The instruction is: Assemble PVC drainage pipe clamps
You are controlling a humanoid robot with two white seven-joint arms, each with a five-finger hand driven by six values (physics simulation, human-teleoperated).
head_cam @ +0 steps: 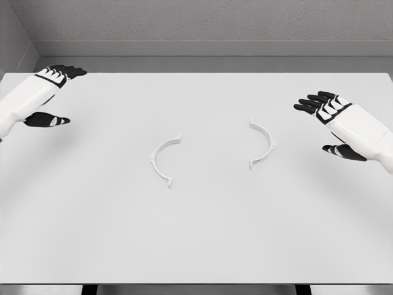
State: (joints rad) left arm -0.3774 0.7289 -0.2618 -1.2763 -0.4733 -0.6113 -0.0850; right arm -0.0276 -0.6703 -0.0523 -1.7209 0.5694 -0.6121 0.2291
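Two white half-ring clamp pieces lie flat on the white table (196,239). The left clamp half (161,158) curves open toward the right. The right clamp half (264,142) curves open toward the left, a hand's width away from the other. My left hand (56,92) hovers at the far left of the table, fingers spread, holding nothing. My right hand (325,120) hovers at the right, fingers extended and thumb apart, also holding nothing. Both hands are well away from the clamp halves.
A grey wall (196,24) runs behind the table's back edge. The table's front edge (196,284) lies near the bottom of the view.
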